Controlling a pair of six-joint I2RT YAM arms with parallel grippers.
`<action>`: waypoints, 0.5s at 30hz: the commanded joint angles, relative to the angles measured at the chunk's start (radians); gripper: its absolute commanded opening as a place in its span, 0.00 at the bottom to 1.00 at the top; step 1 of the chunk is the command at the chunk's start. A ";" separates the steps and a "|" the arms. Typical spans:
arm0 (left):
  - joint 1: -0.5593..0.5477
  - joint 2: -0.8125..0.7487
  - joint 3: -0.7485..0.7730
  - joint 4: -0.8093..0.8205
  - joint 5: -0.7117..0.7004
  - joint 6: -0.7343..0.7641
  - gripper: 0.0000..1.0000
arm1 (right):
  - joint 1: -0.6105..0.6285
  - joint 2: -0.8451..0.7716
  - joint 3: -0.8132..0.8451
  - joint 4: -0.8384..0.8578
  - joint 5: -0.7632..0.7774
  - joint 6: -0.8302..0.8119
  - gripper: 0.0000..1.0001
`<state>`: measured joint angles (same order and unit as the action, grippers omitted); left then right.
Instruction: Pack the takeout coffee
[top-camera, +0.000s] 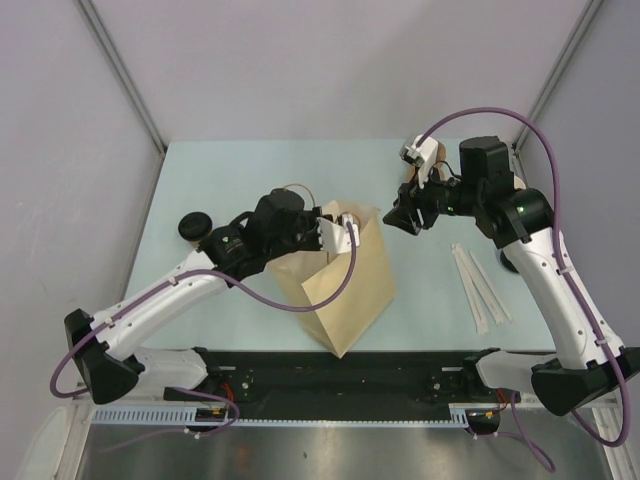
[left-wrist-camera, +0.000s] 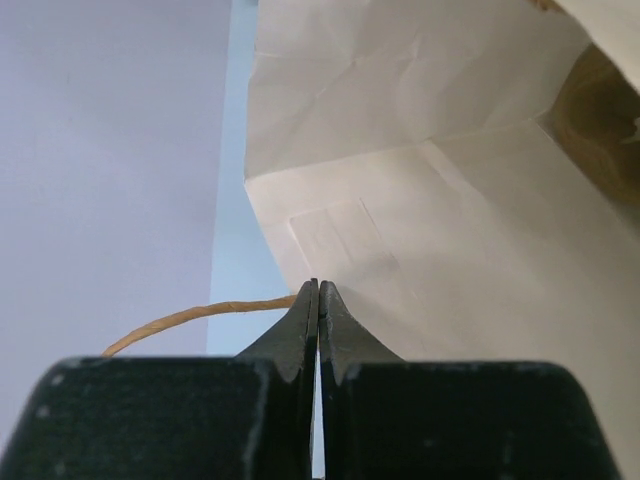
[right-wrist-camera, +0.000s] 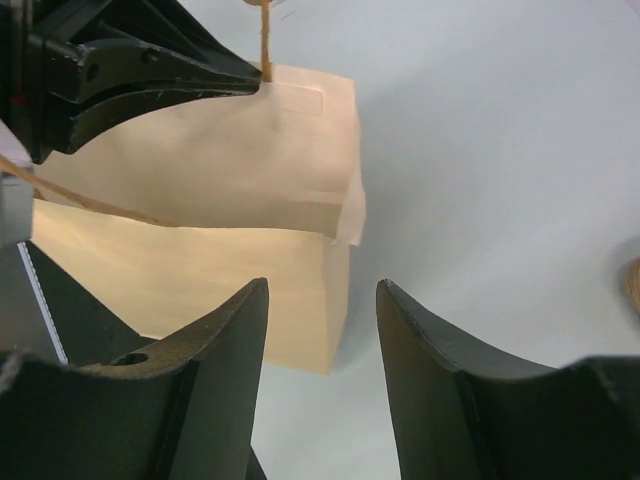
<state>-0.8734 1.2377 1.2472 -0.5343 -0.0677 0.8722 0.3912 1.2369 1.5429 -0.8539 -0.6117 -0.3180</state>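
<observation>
The tan paper bag (top-camera: 345, 285) stands at the table's middle with its mouth open. My left gripper (top-camera: 333, 228) is shut on the bag's twisted handle by the top rim; its tips (left-wrist-camera: 318, 292) pinch the handle. My right gripper (top-camera: 396, 216) is open and empty, just right of the bag's mouth; its fingers (right-wrist-camera: 215, 350) frame the bag's corner (right-wrist-camera: 335, 290). The coffee cup stands at the left. A brown rounded shape (left-wrist-camera: 603, 115) shows at the bag's right in the left wrist view; I cannot tell what it is.
Long white wrapped straws (top-camera: 478, 285) lie right of the bag under my right arm. The brown coffee cup with its black round lid (top-camera: 193, 227) stands at the left. A tan sliver (top-camera: 517, 184) shows behind my right forearm. The black rail (top-camera: 340, 375) runs along the near edge.
</observation>
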 joint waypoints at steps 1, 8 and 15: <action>-0.009 0.019 0.043 0.030 -0.024 -0.001 0.00 | -0.006 -0.004 0.033 0.024 -0.040 -0.020 0.53; -0.022 0.045 -0.026 0.054 0.017 0.011 0.00 | 0.005 -0.027 0.029 -0.026 -0.131 -0.085 0.52; -0.024 0.071 -0.029 0.054 0.059 0.007 0.00 | 0.106 -0.088 -0.009 -0.137 -0.096 -0.214 0.52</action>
<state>-0.8902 1.3060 1.2205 -0.5148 -0.0433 0.8742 0.4484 1.2152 1.5398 -0.9424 -0.6971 -0.4507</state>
